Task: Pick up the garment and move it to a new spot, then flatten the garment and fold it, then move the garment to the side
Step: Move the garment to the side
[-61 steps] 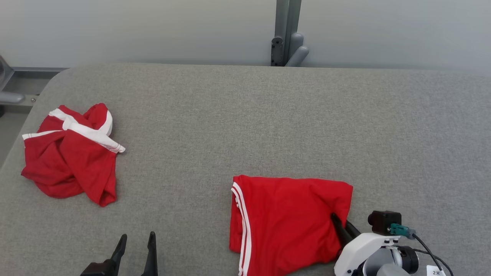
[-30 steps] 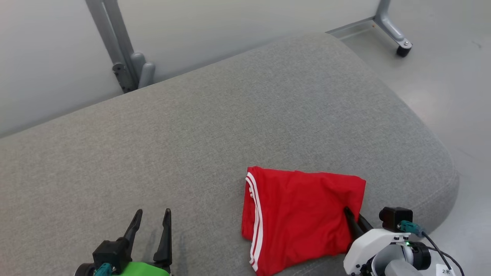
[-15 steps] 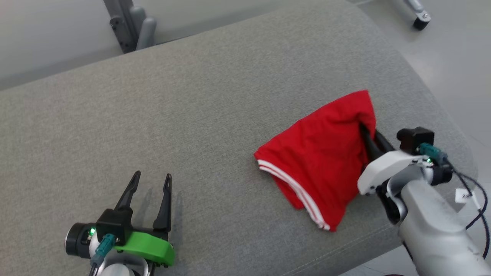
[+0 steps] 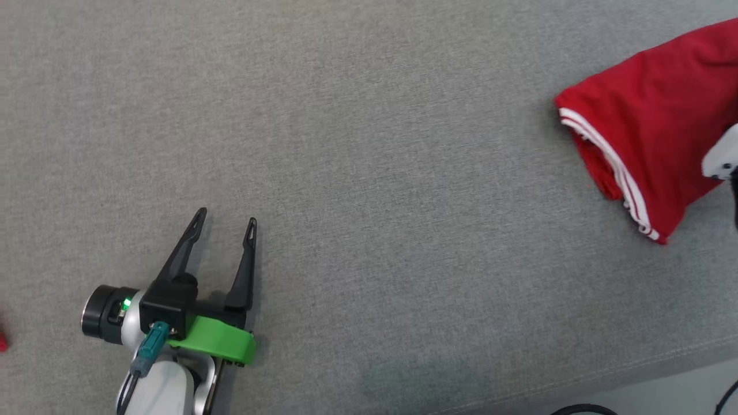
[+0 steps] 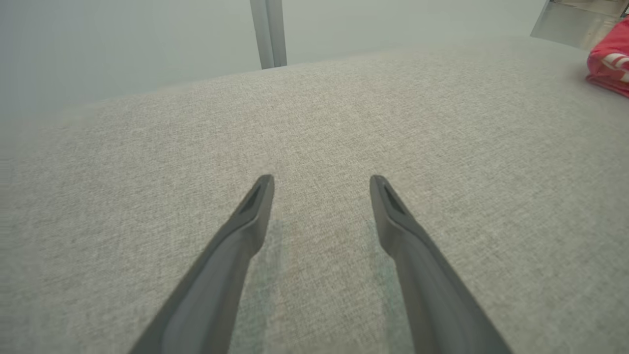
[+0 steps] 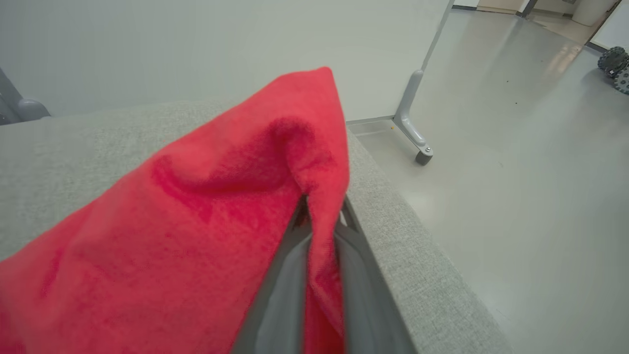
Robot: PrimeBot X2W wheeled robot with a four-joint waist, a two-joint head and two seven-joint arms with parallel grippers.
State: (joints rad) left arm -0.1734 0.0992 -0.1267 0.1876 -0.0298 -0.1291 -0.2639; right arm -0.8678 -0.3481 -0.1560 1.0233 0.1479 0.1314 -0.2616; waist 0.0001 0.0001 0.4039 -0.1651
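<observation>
The garment (image 4: 651,127) is red cloth with white stripes along one edge, at the upper right of the head view. My right gripper (image 6: 322,209) is shut on one of its corners, and the cloth drapes over both fingers and hides their tips. A white part of the right arm (image 4: 720,157) shows beside it. I cannot tell whether its striped edge touches the table. My left gripper (image 4: 225,218) hovers low over bare grey table (image 4: 369,173) at the lower left, open and holding nothing. The left wrist view shows those open fingers (image 5: 245,231) and the garment (image 5: 609,64) far right.
The table's rounded right edge (image 6: 417,255) runs just beside my right gripper, with pale floor (image 6: 516,196) beyond it. A wheeled grey frame leg (image 6: 415,132) stands on that floor. A sliver of red cloth (image 4: 2,340) shows at the head view's left edge.
The head camera has swung and tilted down. My right gripper has lifted the garment by its corner and carried it toward the table's right end. The left gripper has stayed open.
</observation>
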